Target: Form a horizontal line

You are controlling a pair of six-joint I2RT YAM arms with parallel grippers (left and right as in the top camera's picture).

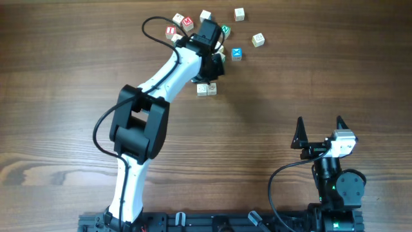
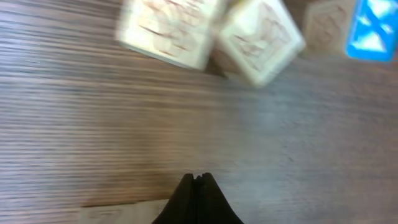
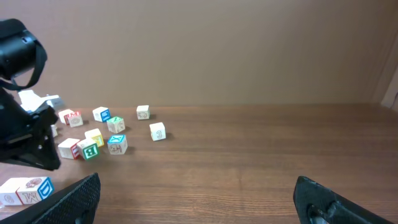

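In the right wrist view, the horizontal line (image 3: pixel 25 190) is a row of two touching pale cubes at the lower left, the right one with a blue D on its side. From overhead its two pale cubes (image 1: pixel 206 89) show, just below my left gripper (image 1: pixel 214 66); the spot just to their left is bare table. My left gripper (image 2: pixel 198 178) is shut on nothing, low over bare wood. Ahead of it lie blurred beige cubes (image 2: pixel 168 28) and a cyan cube (image 2: pixel 373 28). My right gripper (image 1: pixel 320 132) (image 3: pixel 196 186) stands wide open and empty at the near right.
Loose letter cubes are scattered at the far side: red-lettered ones (image 1: pixel 187 22), a green-lettered one (image 1: pixel 225 29), a cyan one (image 1: pixel 237 53) and pale ones (image 1: pixel 239 13) (image 1: pixel 258 40). The left arm (image 1: pixel 148 116) slants across the left half of the table.
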